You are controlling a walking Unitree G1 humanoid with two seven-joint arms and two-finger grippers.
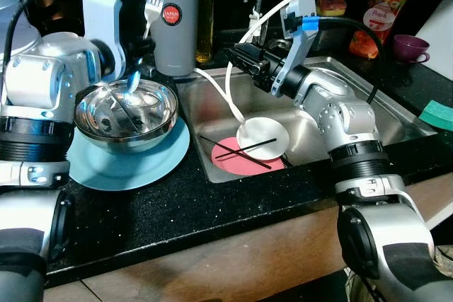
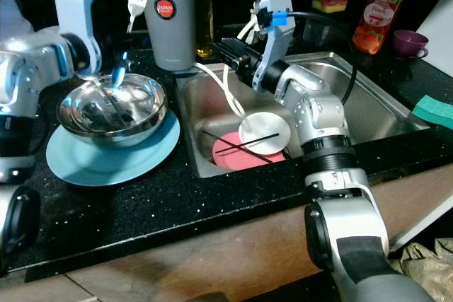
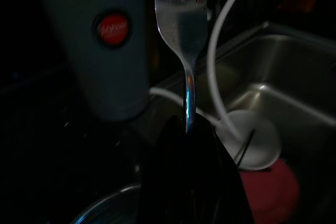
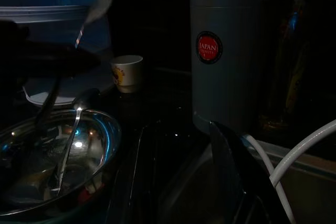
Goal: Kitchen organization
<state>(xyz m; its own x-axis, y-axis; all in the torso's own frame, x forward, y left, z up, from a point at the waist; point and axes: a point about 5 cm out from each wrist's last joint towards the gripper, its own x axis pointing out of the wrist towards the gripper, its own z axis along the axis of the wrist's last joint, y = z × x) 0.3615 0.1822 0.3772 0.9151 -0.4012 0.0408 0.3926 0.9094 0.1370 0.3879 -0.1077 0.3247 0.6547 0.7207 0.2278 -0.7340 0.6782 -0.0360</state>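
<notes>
My left gripper (image 3: 189, 129) is shut on the handle of a steel fork (image 1: 154, 1). It holds the fork tines up, in front of a grey canister (image 1: 170, 19) and above the back rim of a steel bowl (image 1: 152, 107). The bowl sits on a blue plate (image 1: 127, 167) and holds a spoon (image 1: 133, 83) and other cutlery. My right gripper (image 1: 237, 54) hovers open over the sink's (image 1: 354, 90) back left corner, holding nothing. In the sink lie a pink plate (image 1: 233, 160), a white dish (image 1: 262, 136) and black chopsticks (image 1: 237, 150).
A white hose (image 1: 230, 97) loops down into the sink beside my right gripper. An oil bottle (image 1: 205, 26) stands behind the canister. At the back right are a pump bottle (image 1: 379, 19) and a purple cup (image 1: 410, 47). A green cloth (image 1: 439, 114) lies on the right counter.
</notes>
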